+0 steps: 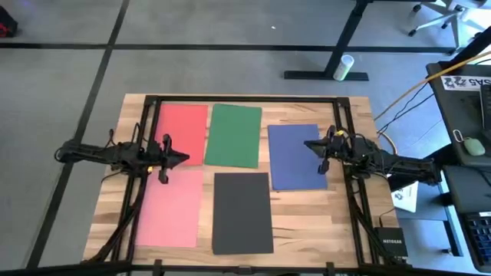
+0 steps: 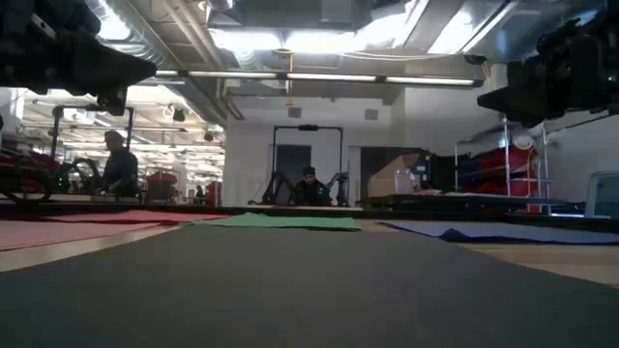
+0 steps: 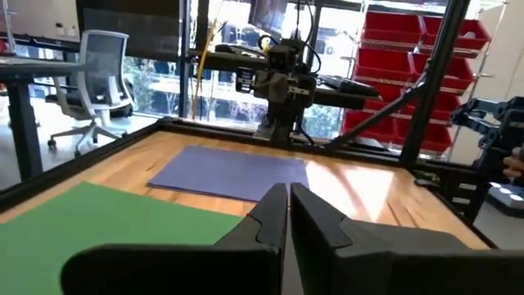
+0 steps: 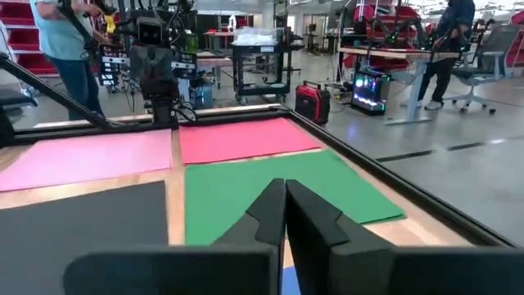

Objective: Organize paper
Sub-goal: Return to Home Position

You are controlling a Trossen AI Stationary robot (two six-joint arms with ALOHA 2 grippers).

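Observation:
Five sheets of paper lie flat and apart on the wooden table: red (image 1: 182, 132) and green (image 1: 234, 136) at the far side, blue (image 1: 295, 157) at the right, pink (image 1: 170, 207) and dark grey (image 1: 242, 212) at the near side. My left gripper (image 1: 186, 159) hovers shut over the gap between the red and pink sheets. It points toward the table's right edge. My right gripper (image 1: 308, 145) hovers shut over the blue sheet and points left. The low view shows both held well above the table. The wrist views show the shut fingers (image 3: 288, 215) (image 4: 284, 211).
A black frame (image 1: 245, 99) runs around the tabletop. A dark network box (image 1: 391, 247) and a white printed sheet (image 1: 406, 195) sit off the table's right edge. People (image 2: 121, 164) stand in the room beyond. Bare wood (image 1: 314, 222) shows at the near right.

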